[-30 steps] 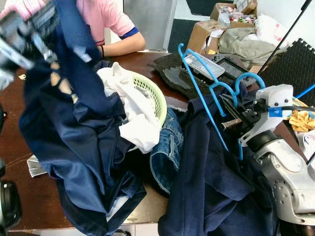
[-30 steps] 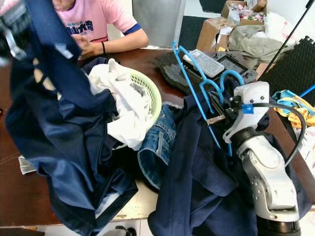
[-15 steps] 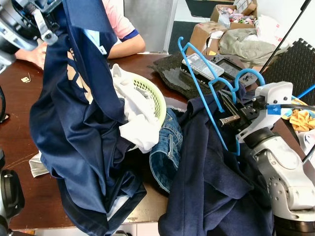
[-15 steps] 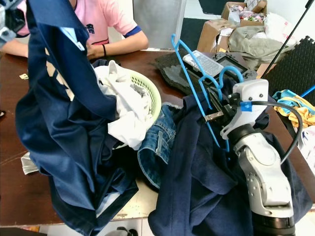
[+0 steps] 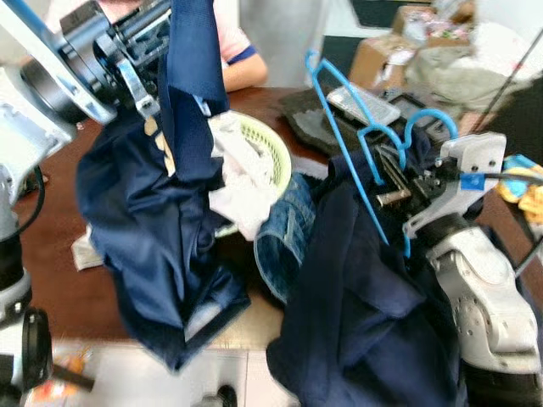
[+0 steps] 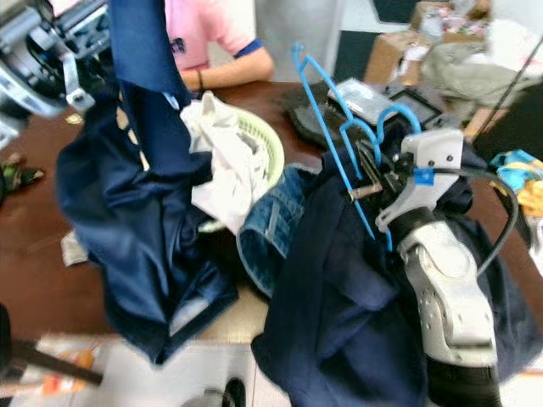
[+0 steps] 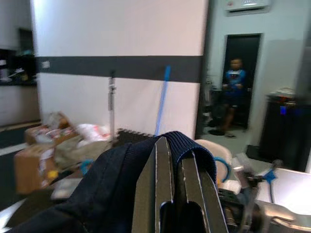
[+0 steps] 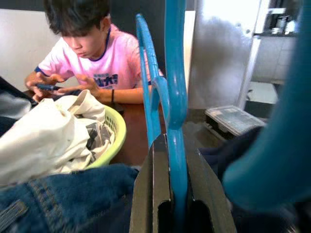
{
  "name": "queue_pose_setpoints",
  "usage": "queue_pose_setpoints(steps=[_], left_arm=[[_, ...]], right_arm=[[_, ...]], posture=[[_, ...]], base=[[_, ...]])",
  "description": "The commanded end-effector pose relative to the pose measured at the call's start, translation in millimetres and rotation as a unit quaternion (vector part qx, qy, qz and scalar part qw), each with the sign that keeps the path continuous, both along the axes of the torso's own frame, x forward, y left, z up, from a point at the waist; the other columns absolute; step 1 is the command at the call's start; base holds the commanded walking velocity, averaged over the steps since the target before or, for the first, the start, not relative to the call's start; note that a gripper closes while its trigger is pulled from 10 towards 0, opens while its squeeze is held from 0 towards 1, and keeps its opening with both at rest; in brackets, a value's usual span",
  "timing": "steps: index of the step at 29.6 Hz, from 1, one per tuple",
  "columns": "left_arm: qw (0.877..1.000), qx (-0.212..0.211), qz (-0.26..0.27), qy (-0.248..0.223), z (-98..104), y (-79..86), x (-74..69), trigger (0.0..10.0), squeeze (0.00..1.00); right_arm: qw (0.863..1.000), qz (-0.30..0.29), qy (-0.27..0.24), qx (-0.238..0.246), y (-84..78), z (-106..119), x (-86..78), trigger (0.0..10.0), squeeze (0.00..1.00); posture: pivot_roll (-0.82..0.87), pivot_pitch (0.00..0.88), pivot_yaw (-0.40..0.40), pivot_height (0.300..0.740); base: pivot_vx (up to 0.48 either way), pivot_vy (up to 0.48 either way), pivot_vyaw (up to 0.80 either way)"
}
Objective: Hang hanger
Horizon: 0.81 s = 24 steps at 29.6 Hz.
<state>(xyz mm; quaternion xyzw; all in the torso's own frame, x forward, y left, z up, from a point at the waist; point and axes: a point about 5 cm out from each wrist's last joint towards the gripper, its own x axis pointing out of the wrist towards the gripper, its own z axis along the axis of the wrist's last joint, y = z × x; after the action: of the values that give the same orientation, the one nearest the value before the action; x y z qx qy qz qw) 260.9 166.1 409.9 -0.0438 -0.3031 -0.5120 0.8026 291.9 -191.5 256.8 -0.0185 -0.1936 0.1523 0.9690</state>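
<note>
With the left gripper clenched on the navy garment above the basket, the right gripper grasps the blue hanger, seemingly not yet threaded in.

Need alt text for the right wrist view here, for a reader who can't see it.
The right tool is shut on a blue hanger running up between its fingers. Beyond, a person in a pink shirt sits at the table beside a green basket of white clothes, with jeans nearest.

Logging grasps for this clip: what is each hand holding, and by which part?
The left hand pinches the navy garment at its ribbed edge, lifting it. The right hand clamps the blue hanger on one of its thin bars.
</note>
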Motion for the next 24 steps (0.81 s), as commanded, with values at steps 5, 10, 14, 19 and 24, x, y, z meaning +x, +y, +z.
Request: queue_pose_setpoints(steps=[5, 10, 14, 19, 24], left_arm=[[1.0, -0.005, 0.007, 0.008, -3.5, -2.1, 0.8, 10.0, 0.0], [1.0, -0.013, 0.013, 0.02, -8.6, -4.0, 4.9, 10.0, 0.0], [0.999, -0.021, 0.015, 0.026, -10.3, -6.0, 7.8, 10.0, 0.0], [0.999, -0.035, 0.017, 0.037, -13.4, -11.4, 15.7, 10.0, 0.0], [0.993, -0.044, 0.095, 0.049, -23.1, -14.3, 37.4, 10.0, 0.0]], right_arm=[[1.0, 0.006, 0.007, 0.005, 1.8, -5.4, 0.0, 10.0, 0.0], [1.0, 0.005, 0.007, 0.005, 1.5, -5.9, -0.7, 10.0, 0.0], [1.0, 0.003, 0.007, 0.005, 0.0, -5.8, -2.1, 10.0, 0.0], [1.0, -0.001, 0.007, 0.003, -3.9, -5.1, -4.8, 10.0, 0.0], [1.0, -0.002, 0.006, 0.003, -1.3, -5.5, -5.5, 10.0, 0.0]], posture=[[0.14, 0.159, -0.023, 0.74], [0.13, 0.162, -0.021, 0.74], [0.12, 0.165, -0.018, 0.74], [0.1, 0.165, -0.01, 0.74], [0.1, 0.163, -0.007, 0.74]], base=[[-0.332, 0.0, 0.0], [-0.337, 0.0, 0.0], [-0.337, 0.0, 0.0], [-0.336, 0.0, 0.0], [-0.067, 0.0, 0.0]])
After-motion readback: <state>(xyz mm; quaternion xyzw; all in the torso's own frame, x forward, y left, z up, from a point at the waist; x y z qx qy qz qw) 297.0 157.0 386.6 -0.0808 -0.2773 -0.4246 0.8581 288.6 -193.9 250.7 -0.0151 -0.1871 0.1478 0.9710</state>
